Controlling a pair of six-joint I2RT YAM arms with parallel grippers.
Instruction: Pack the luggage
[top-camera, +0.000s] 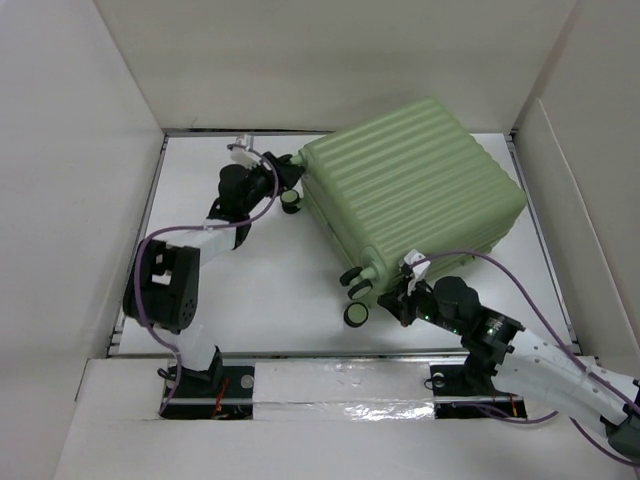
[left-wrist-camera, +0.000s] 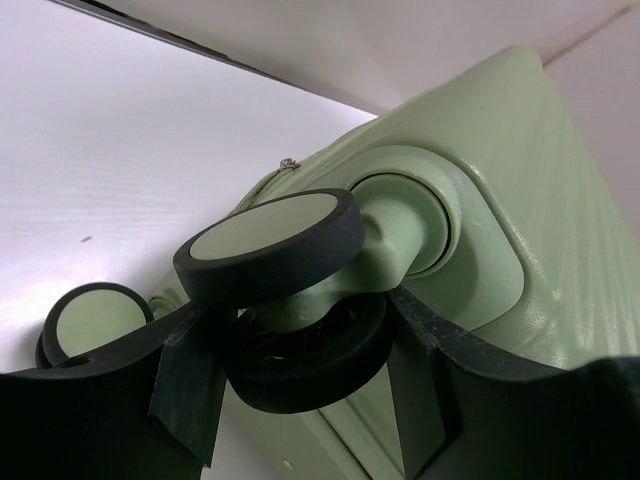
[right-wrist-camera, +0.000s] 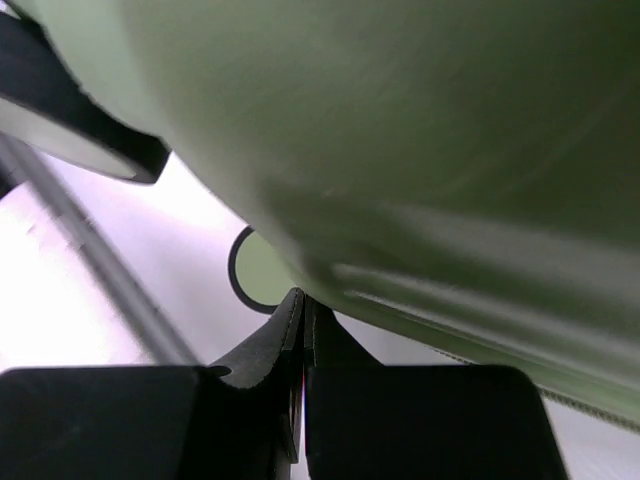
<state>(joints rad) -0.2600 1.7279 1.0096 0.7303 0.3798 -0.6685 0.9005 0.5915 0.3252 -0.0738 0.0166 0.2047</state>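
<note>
Left claw: narrowed onto a caster at the far-left end of the case. My taped fingers sit against either side of its lower wheel.
Left wrist alone shows: that caster's twin wheels close up, green faces in black rims. A second caster lies past my left finger. From above these are only small dark blobs beside my wrist.
Luggage: closed and lying flat, ribbed shell up, on the right half of the table. It is skewed to the table's edges, one corner turned towards the far right corner, and the wheeled end faces left.
Top view alone shows: the whole shell, both my arms, and a near wheel on the tabletop towards the near edge.
Right claw: fingers pressed flat together with no gap, the tips just under the shell's lower edge. This is at the corner of the case closest to the near edge.
Right wrist alone shows: blurred green shell filling most of the frame, with one round wheel face half hidden behind it.
Hard to make out: whether anything thin is caught between my right fingers. I cannot tell. A small white piece by that claw is too small to name.
</note>
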